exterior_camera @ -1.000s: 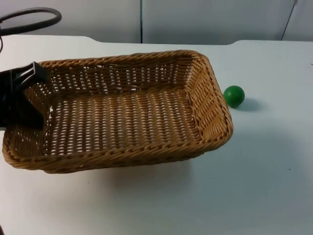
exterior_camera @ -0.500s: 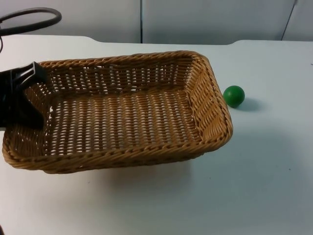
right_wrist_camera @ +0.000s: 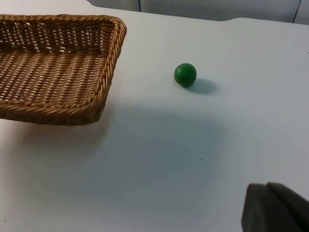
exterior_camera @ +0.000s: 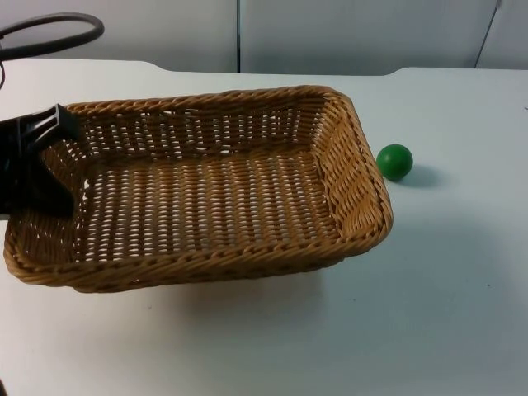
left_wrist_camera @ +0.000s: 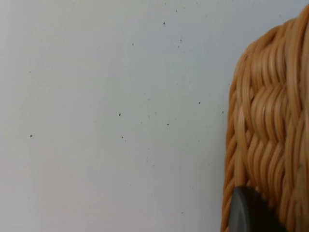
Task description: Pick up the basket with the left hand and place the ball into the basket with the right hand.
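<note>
I see my left gripper clamped on the left end wall of the basket, holding it lifted above the worktop (a shadow lies beneath it). The ball sits on the worktop just beside the basket's right end, small, green and smooth. My right gripper waits well short of the ball; its fingers are shut.

Lab bench — white table, grey partition wall.

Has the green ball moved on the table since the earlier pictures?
No. In the top view the green ball lies at the same spot on the white table, apart from the basket rim.
</note>
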You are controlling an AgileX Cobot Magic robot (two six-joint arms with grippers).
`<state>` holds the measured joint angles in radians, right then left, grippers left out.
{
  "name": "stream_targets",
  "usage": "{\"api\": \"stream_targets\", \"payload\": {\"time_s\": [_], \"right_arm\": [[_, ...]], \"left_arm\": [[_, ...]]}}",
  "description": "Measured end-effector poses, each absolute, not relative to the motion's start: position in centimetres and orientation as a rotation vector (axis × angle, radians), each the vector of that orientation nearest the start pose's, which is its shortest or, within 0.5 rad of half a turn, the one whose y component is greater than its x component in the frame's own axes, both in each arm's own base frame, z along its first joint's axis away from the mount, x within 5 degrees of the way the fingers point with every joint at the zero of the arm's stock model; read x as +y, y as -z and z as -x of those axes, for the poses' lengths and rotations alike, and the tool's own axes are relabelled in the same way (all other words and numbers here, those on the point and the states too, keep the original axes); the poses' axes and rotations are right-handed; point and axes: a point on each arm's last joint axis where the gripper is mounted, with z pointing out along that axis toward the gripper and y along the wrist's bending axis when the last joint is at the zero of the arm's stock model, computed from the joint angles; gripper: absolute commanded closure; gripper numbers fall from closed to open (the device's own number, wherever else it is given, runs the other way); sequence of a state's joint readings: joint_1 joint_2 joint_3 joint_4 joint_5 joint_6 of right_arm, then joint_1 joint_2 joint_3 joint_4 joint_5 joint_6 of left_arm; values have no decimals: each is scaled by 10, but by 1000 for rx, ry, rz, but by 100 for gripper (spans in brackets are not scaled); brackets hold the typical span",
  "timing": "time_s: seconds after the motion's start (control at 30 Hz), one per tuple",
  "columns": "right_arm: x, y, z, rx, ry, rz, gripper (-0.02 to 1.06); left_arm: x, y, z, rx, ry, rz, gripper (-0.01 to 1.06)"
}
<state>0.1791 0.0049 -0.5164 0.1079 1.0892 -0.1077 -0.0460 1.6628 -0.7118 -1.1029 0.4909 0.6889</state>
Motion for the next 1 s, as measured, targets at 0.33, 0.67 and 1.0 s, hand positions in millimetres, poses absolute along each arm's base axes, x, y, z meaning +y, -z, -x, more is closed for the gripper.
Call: {"api": "stream_targets", "payload": {"time_s": [0.33, 0.67, 1.0], "right_arm": [[7, -280, 9, 2039, -175, 300, 105], [4, -284, -30, 2218, -65, 223, 105], [20, -299, -124, 2151, -44, 224, 105]], "left_arm": [[-51, -151, -279, 2672, 710, 281, 105], [-51, -151, -279, 2671, 709, 282, 105], [-51, -151, -279, 2671, 707, 282, 105]]}}
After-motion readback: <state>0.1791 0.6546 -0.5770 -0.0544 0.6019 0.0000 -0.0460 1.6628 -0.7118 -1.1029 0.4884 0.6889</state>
